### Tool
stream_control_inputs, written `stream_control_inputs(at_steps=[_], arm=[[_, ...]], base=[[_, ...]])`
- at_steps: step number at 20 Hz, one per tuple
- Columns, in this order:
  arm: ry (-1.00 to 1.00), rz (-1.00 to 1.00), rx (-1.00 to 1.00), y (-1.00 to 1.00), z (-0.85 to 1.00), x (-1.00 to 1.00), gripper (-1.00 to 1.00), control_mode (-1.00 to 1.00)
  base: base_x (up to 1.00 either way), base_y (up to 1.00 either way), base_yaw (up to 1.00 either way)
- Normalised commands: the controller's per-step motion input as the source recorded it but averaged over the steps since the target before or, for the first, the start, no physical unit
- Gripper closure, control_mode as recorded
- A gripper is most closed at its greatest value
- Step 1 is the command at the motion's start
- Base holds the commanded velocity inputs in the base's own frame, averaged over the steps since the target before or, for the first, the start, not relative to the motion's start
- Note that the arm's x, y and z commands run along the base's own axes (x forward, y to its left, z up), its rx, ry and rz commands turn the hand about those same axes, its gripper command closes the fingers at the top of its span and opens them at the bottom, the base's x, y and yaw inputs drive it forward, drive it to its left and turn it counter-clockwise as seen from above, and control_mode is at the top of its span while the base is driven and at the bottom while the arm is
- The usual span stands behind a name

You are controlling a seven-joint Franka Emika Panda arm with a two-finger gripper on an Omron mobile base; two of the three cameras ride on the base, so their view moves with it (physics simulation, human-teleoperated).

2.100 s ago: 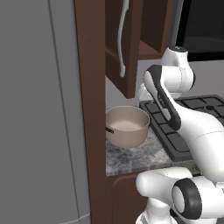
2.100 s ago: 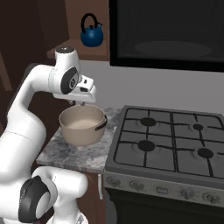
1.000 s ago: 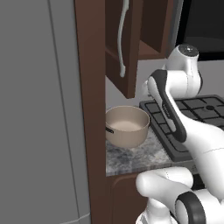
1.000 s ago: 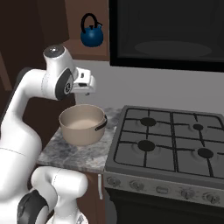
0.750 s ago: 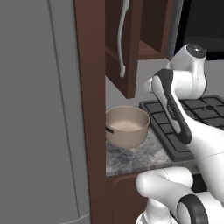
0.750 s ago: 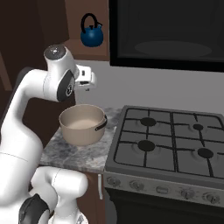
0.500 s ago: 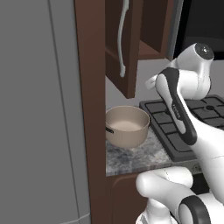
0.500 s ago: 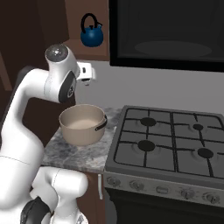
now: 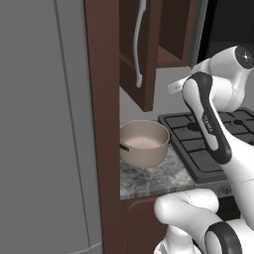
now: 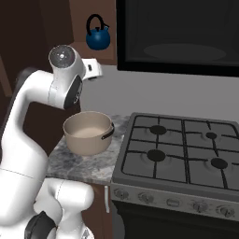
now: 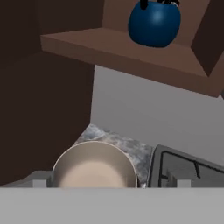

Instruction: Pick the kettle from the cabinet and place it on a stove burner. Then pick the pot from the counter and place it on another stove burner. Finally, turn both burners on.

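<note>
The dark-blue kettle (image 10: 98,37) stands on the open cabinet's (image 9: 171,54) bottom shelf, also seen as the kettle (image 11: 154,22) at the top of the hand view. My gripper (image 10: 94,70) hangs below and slightly left of it, above the counter. It is open and holds nothing, its fingertips (image 11: 40,179) standing wide apart. The beige pot (image 10: 88,131) sits on the grey stone counter (image 10: 77,163), left of the stove. All of the black burners (image 10: 158,129) under their grates are bare.
The cabinet door (image 9: 144,49) with its curved pale handle hangs open, left of my arm. A dark microwave (image 10: 186,32) sits above the stove. Knobs (image 10: 169,201) line the stove front. A tall grey panel (image 9: 44,124) fills the left side.
My hand has risen from just above the pot towards the cabinet shelf, and the arm's elbow has swung back and down. The pot and kettle have not moved.
</note>
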Motion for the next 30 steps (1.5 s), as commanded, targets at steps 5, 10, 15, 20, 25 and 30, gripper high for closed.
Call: stream_control_inputs(at_steps=[5,10,15,20,25,30], arm=[[-0.07,0.04,0.00,0.00,0.18,0.00,-1.00,-1.00],[-0.10,0.00,0.00,0.08,0.31,0.04,-1.00,-1.00],[-0.09,-0.03,0.00,0.12,0.32,0.10,-1.00,-1.00],[-0.08,-0.01,0.00,0.03,0.33,0.20,-1.00,-1.00],[-0.06,0.00,0.00,0.00,0.26,0.28,-1.00,-1.00],[-0.07,0.00,0.01,0.00,0.11,0.27,-1.00,-1.00]], base=[[0.00,0.00,0.00],[0.00,0.00,0.00],[0.00,0.00,0.00],[0.00,0.00,0.00],[0.00,0.00,0.00],[0.00,0.00,0.00]])
